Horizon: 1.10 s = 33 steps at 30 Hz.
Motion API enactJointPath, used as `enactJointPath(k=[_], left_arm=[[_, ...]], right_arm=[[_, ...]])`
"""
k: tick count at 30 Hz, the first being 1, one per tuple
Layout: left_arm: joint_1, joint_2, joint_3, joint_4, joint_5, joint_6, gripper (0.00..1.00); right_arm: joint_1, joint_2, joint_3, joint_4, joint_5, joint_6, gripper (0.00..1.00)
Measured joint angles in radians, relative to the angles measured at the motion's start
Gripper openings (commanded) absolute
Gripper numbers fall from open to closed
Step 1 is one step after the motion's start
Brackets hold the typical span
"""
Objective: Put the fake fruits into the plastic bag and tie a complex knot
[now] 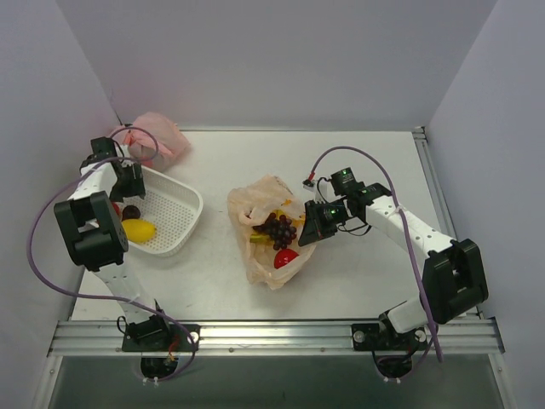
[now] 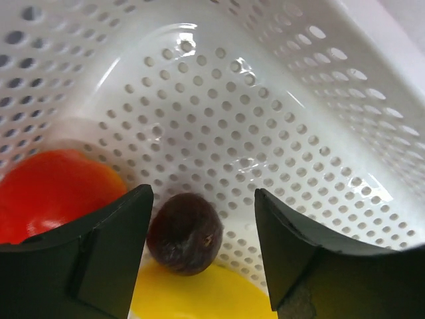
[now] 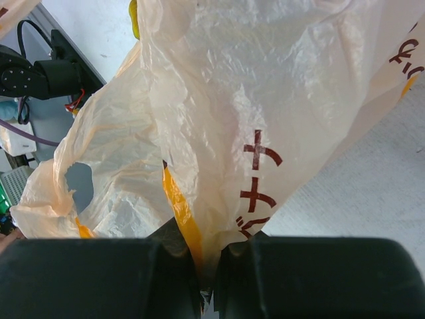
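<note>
In the left wrist view my left gripper [image 2: 202, 199] stands open inside the white mesh basket [image 2: 265, 100]. A dark purple-brown round fruit [image 2: 184, 232] lies between its fingers, close to the left one. A red fruit [image 2: 53, 193] and a yellow fruit [image 2: 199, 296] lie beside it. Mid-table, the plastic bag [image 1: 264, 200] lies open with a grape bunch [image 1: 277, 228] and a red fruit [image 1: 286, 256] inside. My right gripper [image 1: 311, 223] is shut on the bag's right edge, and the film [image 3: 265, 100] is pinched between its fingers [image 3: 153, 279].
The basket [image 1: 183, 223] sits at the left under the left arm. A plain pink tied bag [image 1: 157, 136] lies behind it at the back left corner. White walls close in the table at the back and on both sides.
</note>
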Motion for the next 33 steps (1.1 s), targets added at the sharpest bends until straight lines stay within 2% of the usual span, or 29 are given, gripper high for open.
enactJointPath(k=[5,13,18,25,30,33], left_arm=[[0.001,-0.053,-0.014,0.0,-0.074,0.052,0.74],[0.005,-0.043,-0.071,-0.011,-0.096,0.076,0.73],[0.006,-0.002,-0.071,-0.01,-0.084,0.061,0.66],[0.008,0.011,-0.071,-0.006,-0.026,0.047,0.5],[0.009,-0.032,-0.073,-0.009,0.042,0.061,0.49],[-0.001,-0.145,-0.104,-0.015,0.129,0.09,0.5]], right_arm=[[0.0,0.006,0.0,0.0,-0.001,0.0,0.0],[0.0,0.008,0.001,0.0,-0.001,0.0,0.0],[0.0,0.008,0.001,0.0,0.0,0.0,0.0],[0.0,0.008,0.001,0.0,0.0,0.0,0.0],[0.0,0.008,0.001,0.0,0.0,0.0,0.0],[0.0,0.008,0.001,0.0,0.0,0.0,0.0]])
